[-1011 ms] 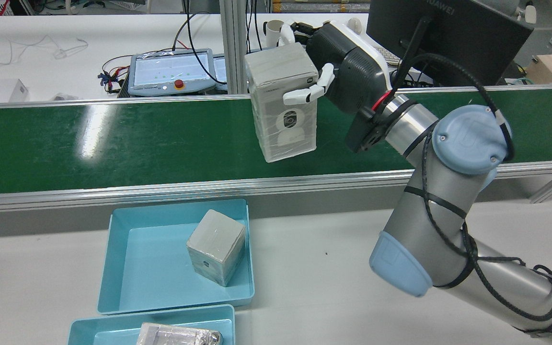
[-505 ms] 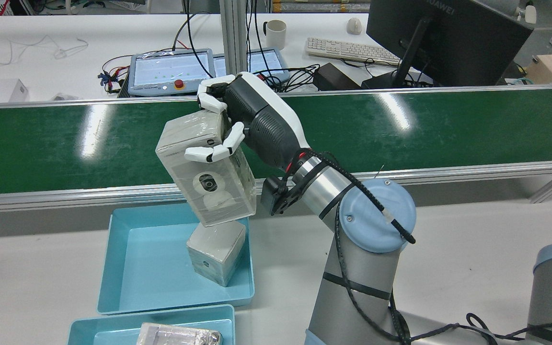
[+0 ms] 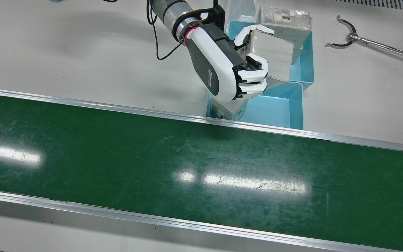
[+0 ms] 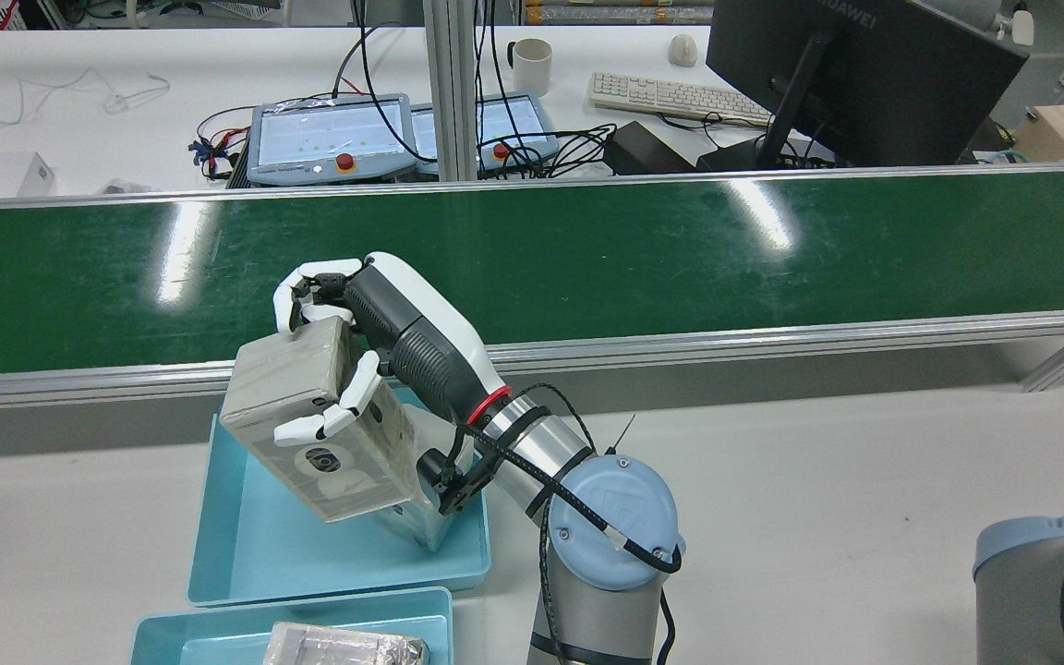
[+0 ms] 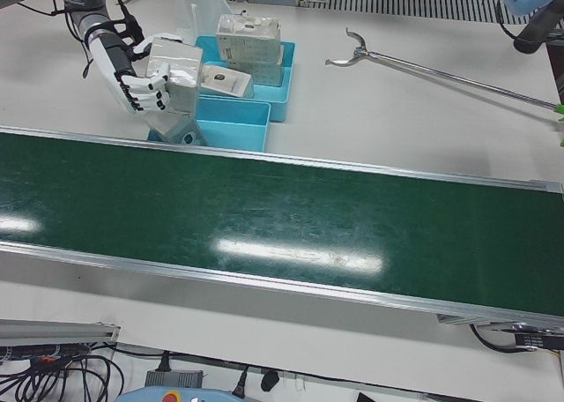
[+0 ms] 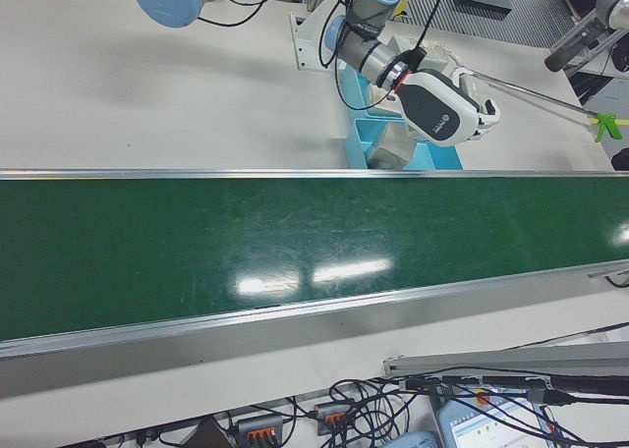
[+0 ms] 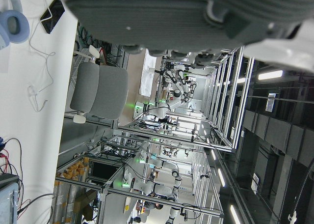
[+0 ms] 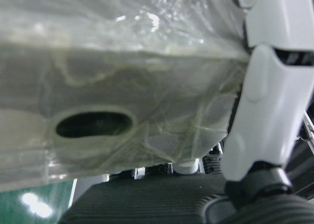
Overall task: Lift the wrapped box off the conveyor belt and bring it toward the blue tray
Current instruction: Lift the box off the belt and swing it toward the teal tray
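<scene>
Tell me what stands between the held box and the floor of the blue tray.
Another wrapped box already sits in the blue tray, at its right side, partly beneath the held box in the right hand. The left part of the tray floor looks bare.
</scene>
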`<move>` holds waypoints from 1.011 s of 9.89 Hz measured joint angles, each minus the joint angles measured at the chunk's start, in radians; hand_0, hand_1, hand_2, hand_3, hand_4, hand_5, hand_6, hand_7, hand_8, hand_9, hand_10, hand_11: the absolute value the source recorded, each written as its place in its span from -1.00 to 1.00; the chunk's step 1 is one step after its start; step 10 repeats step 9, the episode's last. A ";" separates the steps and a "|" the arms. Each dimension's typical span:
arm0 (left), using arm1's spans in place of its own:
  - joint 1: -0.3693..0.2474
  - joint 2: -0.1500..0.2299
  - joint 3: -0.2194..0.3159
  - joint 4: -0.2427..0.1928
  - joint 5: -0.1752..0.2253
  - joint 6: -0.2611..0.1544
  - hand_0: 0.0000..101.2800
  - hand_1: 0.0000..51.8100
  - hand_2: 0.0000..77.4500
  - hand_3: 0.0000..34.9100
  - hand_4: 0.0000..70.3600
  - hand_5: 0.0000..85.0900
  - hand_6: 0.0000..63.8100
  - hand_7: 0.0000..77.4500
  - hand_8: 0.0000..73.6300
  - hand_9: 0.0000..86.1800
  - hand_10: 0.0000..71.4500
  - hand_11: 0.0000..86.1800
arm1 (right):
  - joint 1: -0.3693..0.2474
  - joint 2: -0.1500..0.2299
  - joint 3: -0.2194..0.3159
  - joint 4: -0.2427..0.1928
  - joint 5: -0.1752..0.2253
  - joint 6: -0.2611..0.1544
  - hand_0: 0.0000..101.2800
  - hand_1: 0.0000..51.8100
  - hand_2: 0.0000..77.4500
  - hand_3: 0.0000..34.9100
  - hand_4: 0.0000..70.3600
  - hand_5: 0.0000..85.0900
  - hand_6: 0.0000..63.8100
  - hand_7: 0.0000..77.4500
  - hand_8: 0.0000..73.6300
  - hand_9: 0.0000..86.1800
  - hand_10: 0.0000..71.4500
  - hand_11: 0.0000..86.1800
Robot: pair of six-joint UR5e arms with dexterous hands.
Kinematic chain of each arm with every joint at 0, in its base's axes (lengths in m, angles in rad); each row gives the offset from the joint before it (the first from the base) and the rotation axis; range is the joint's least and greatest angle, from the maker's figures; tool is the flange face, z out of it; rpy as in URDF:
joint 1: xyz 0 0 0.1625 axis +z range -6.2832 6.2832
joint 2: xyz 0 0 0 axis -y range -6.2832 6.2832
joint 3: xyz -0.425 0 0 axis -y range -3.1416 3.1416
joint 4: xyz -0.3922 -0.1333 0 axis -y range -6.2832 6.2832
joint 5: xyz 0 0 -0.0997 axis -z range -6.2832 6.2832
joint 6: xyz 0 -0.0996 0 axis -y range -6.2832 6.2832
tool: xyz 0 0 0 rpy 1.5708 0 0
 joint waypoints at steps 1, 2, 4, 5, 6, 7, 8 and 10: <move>0.000 0.000 0.000 0.000 0.000 0.000 -1.00 -1.00 -0.99 -1.00 -1.00 -0.97 -1.00 -1.00 -1.00 -1.00 -0.98 -1.00 | -0.019 0.007 -0.022 0.008 -0.004 -0.001 -0.04 -0.98 0.06 -1.00 0.55 0.09 0.66 1.00 0.57 0.96 0.82 0.96; 0.000 0.000 0.000 0.000 0.000 0.000 -1.00 -1.00 -0.99 -1.00 -1.00 -0.97 -1.00 -1.00 -1.00 -1.00 -0.98 -1.00 | -0.033 0.014 -0.036 0.012 -0.007 -0.002 -0.01 -0.94 -0.34 -1.00 0.13 0.37 0.49 1.00 0.14 0.92 0.39 0.99; 0.000 0.000 0.000 0.000 0.000 0.000 -1.00 -1.00 -0.99 -1.00 -1.00 -0.97 -0.98 -1.00 -1.00 -1.00 -0.98 -1.00 | -0.056 0.022 -0.047 0.014 -0.017 -0.003 0.06 -0.49 -0.59 -0.43 -0.36 0.12 -0.11 0.99 -0.20 0.16 -0.40 0.68; 0.000 0.000 0.000 0.000 0.000 0.000 -1.00 -1.00 -0.99 -1.00 -1.00 -0.97 -0.98 -1.00 -1.00 -1.00 -0.98 -1.00 | -0.063 0.024 -0.045 0.014 -0.030 -0.003 -0.01 0.39 -0.52 -0.27 -0.58 -0.10 -0.50 -0.34 -1.00 -1.00 -0.82 -0.97; 0.000 0.000 0.000 0.000 0.000 0.000 -1.00 -1.00 -0.99 -1.00 -1.00 -0.97 -1.00 -1.00 -1.00 -1.00 -0.98 -1.00 | -0.066 0.022 -0.038 0.013 -0.043 -0.002 -0.02 -0.09 -0.62 -0.03 -0.55 -0.23 -0.91 -0.37 -1.00 -0.99 -1.00 -0.97; 0.000 0.000 0.000 0.000 0.000 0.000 -1.00 -1.00 -0.97 -1.00 -1.00 -0.97 -1.00 -1.00 -1.00 -1.00 -0.98 -1.00 | -0.070 0.012 -0.020 0.011 -0.053 -0.002 -0.02 -0.64 -0.61 0.20 -0.55 -0.17 -0.81 -0.32 -1.00 -0.97 -1.00 -0.99; 0.000 0.000 0.000 0.000 0.000 0.000 -1.00 -1.00 -0.97 -1.00 -1.00 -0.97 -1.00 -1.00 -1.00 -1.00 -0.98 -1.00 | -0.072 -0.012 0.014 0.009 -0.057 -0.001 -0.02 -0.26 -0.69 0.39 -0.55 -0.17 -0.81 -0.31 -1.00 -0.85 -1.00 -0.99; 0.000 0.000 0.000 0.000 0.000 0.000 -1.00 -1.00 -0.99 -1.00 -1.00 -0.97 -1.00 -0.99 -1.00 -1.00 -0.98 -1.00 | -0.068 -0.051 0.066 0.006 -0.059 0.000 -0.02 -0.26 -0.69 0.39 -0.55 -0.17 -0.81 -0.31 -1.00 -0.85 -1.00 -0.99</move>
